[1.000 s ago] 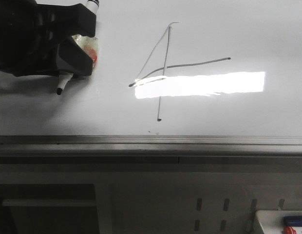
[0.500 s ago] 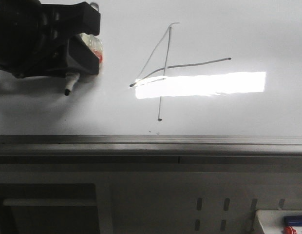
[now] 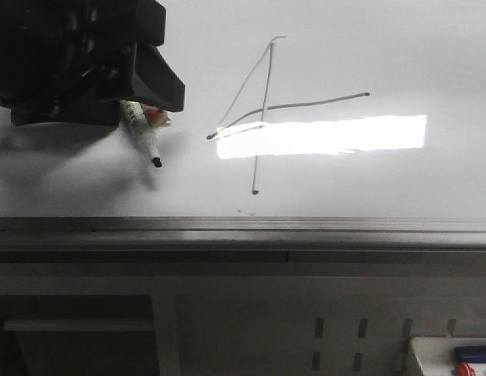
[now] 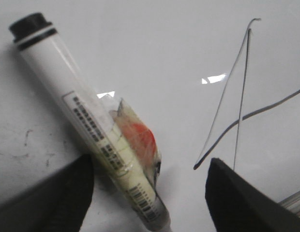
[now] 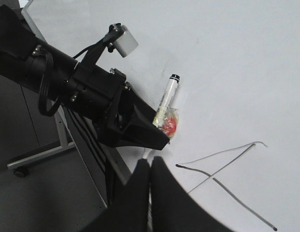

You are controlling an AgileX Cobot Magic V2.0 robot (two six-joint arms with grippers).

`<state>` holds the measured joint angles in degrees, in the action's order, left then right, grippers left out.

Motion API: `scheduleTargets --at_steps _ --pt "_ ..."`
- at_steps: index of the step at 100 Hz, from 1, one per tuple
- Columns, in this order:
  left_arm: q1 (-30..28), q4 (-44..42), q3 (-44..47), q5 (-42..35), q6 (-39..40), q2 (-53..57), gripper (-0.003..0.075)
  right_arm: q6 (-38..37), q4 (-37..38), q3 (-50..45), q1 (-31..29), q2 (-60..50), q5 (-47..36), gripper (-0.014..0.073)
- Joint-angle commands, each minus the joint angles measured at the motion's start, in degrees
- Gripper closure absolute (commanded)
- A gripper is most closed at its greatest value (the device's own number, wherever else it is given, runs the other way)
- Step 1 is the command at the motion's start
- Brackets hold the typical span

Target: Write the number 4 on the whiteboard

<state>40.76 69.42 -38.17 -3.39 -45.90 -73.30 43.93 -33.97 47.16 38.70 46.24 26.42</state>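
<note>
I see the 4 [image 3: 270,110] drawn on the board [image 3: 384,47]; L gripper [image 4: 150,193], spread, w/ marker [image 4: 92,125] between fingers, beside the 4; R gripper [image 5: 150,169] pressed together

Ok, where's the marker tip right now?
In the front view the marker tip sits left of the number 4, below the left gripper, above the whiteboard's grey rail.

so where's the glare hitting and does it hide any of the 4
Front view: a bright rectangular glare on the whiteboard washes out where the stem of the number 4 crosses it. Left wrist view: only small glints, strokes clear. Right wrist view: no glare, but dark blurred fingers fill the foreground.
</note>
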Motion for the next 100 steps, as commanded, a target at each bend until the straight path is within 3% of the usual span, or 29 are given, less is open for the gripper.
scheduleTargets --at_steps 1,26,44,51,61,76,86,100 --pt "-1.2 1.0 -0.1 -8.3 0.3 1.3 0.0201 0.1 -1.1 1.3 -0.3 -0.5 -4.0 0.0641" --pt "-1.3 0.9 1.0 -8.0 0.2 10.9 0.0202 0.1 -1.1 1.3 -0.3 -0.5 -4.1 0.0641" --pt "-2.0 0.9 3.0 -8.1 -7.1 18.6 0.0214 0.1 -1.1 1.3 -0.3 -0.5 -4.3 0.0641" --pt "-2.0 0.9 3.7 -6.8 -10.8 22.2 0.0275 0.1 0.0 1.0 -0.3 -0.9 -4.6 0.0639" --pt "-2.0 0.7 5.1 -3.9 -15.1 27.9 0.046 0.1 1.7 -1.4 -0.3 -3.1 -7.1 0.0638" --pt "-2.0 -1.8 9.0 0.8 -16.7 37.7 0.0741 0.1 2.1 -9.9 -0.3 -10.2 -21.3 0.0638" --pt "-2.0 -4.0 12.3 3.0 -16.9 43.0 0.0741 0.1 2.1 -18.6 -0.3 -15.5 -34.2 0.0638" --pt "-2.0 -4.2 16.7 5.2 -16.9 49.4 0.0741 0.1 2.0 -28.6 -0.3 -21.6 -44.9 0.0638"
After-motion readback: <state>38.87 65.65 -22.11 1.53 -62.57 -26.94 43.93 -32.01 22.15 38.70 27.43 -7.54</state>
